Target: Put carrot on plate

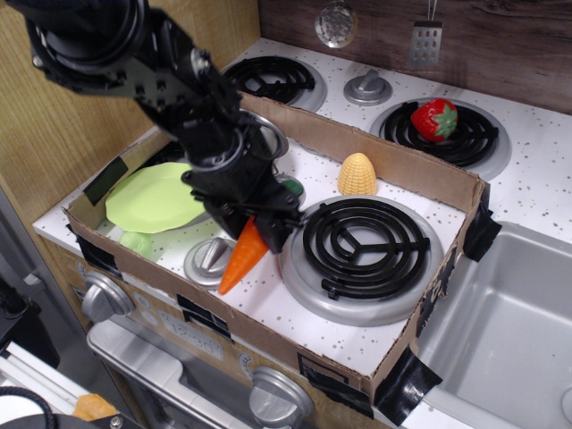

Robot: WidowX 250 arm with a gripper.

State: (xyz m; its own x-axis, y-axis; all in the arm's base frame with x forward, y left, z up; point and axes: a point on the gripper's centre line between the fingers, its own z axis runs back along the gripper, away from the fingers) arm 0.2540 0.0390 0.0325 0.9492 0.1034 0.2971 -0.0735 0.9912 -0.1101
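The orange carrot [239, 261] lies slanted on the stove top between a silver knob [206, 258] and the front-right burner [365, 247]. Its tip points to the front left. Its thick end is under my gripper [256, 225], and its dark green cap [291, 189] peeks out behind the fingers. The black fingers [273, 234] straddle the carrot's thick end and look shut on it. The carrot's tip is still down by the knob. The lime-green plate [152, 197] lies to the left of the gripper, partly tilted against the cardboard wall.
A cardboard wall [384, 152] fences the work area. Yellow corn [357, 174] stands at the back, with a red strawberry [434, 119] on the far burner. A steel pot [271, 136] shows behind my arm. A pale green lump [137, 242] lies by the plate. A sink [509, 313] lies to the right.
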